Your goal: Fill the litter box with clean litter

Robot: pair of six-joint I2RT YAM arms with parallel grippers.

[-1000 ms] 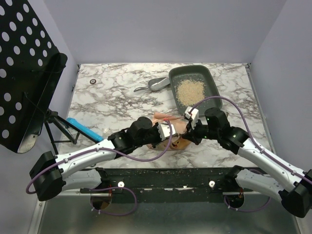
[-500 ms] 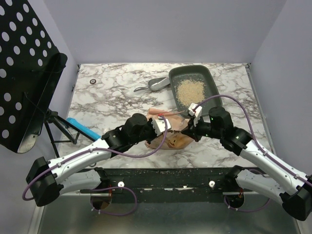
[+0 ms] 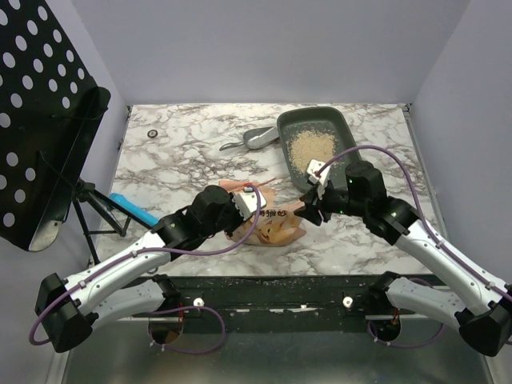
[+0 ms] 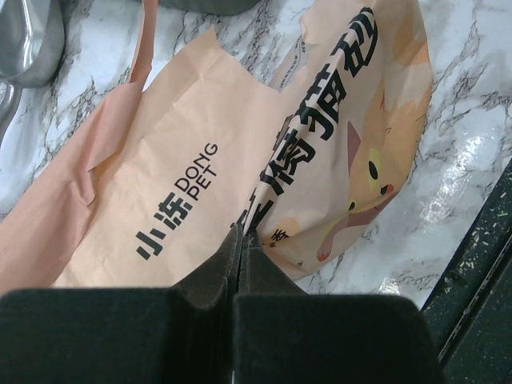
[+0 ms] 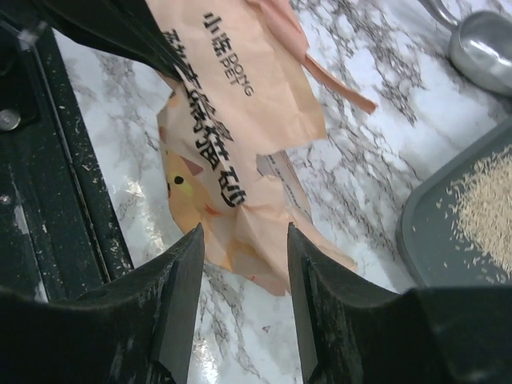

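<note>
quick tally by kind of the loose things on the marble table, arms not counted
dark grey rectangular plastic litter box: 1
heap of pale tan clean litter: 1
small grey plastic scoop: 1
orange-tan printed plastic bag: 1
small dark round ring: 1
light blue bar: 1
total: 6

Jaws of left pincer (image 4: 240,246) pressed flat together, nipping the near edge of the bag (image 4: 192,152). Bag is peach-orange, creased, bunched up with one edge lifted off the marble tabletop (image 4: 472,104). Black lettering and a cartoon cat face on its right half. Grey scoop (image 4: 28,40) up-left of bag, cut off by the frame.
</note>
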